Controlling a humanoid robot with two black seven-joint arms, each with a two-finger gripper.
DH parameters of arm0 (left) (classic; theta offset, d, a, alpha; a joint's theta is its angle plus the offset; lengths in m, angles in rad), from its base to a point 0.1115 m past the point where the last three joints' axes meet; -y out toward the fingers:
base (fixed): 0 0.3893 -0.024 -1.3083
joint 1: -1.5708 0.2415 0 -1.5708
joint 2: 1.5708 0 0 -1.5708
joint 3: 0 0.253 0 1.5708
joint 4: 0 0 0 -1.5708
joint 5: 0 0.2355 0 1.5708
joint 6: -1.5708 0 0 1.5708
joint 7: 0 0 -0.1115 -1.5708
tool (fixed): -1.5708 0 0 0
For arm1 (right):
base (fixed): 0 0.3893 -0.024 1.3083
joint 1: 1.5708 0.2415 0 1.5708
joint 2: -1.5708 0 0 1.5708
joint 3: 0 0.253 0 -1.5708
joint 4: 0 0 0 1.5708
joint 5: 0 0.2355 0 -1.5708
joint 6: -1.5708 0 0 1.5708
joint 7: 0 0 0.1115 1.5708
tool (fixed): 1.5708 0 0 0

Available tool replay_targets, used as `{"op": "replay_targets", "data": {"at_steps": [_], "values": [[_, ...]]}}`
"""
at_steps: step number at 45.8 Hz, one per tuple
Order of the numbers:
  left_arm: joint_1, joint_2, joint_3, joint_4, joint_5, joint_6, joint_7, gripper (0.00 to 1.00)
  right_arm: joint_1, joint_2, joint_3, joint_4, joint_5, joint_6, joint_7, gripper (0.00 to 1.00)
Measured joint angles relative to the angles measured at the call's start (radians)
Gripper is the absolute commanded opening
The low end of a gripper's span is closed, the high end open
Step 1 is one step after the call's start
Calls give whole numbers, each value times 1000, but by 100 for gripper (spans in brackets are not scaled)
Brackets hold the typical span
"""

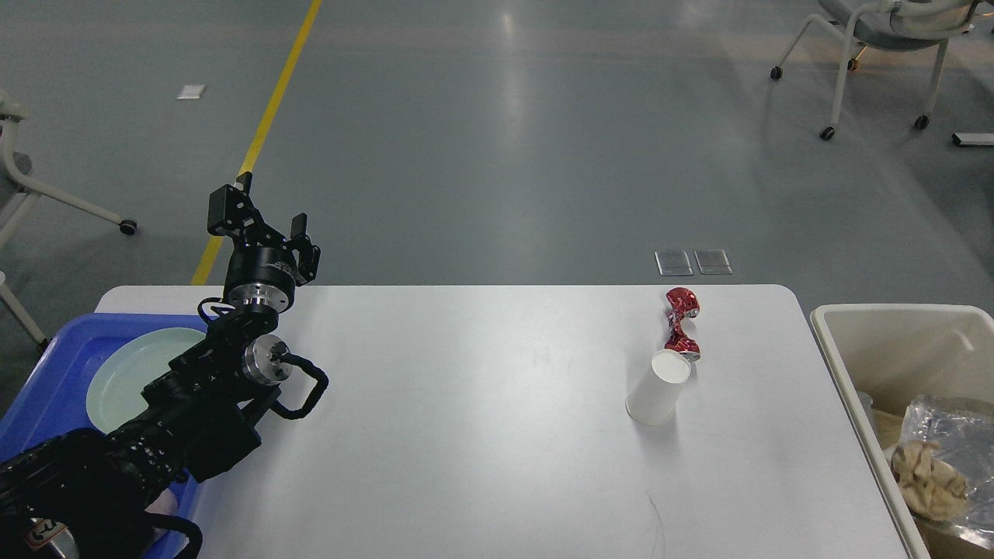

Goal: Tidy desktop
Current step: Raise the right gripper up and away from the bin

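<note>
The white desktop (481, 419) fills the lower view. A white paper cup (658, 387) stands on it at the right, with a crushed red can (681, 323) lying just behind it, touching or nearly so. My left gripper (262, 223) is raised over the desktop's far left corner, open and empty. A silver foil bag with crumpled brown paper (936, 458) lies inside the beige bin (846, 318) off the right edge. My right gripper is out of view.
A blue tray (54, 365) with a pale green plate (124, 373) sits at the desktop's left edge, partly under my left arm. Chairs stand on the grey floor at far right (877, 46) and far left (46, 194).
</note>
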Motion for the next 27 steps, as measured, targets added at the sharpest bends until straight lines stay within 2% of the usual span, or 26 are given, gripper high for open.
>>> {"op": "replay_targets", "data": {"at_steps": [10, 27], "values": [[0, 0, 0, 0, 0, 0, 0, 100, 140, 45, 72, 74, 36, 6, 1, 100], [0, 0, 0, 0, 0, 0, 0, 100, 525, 54, 188, 437, 183, 72, 2, 100]]}}
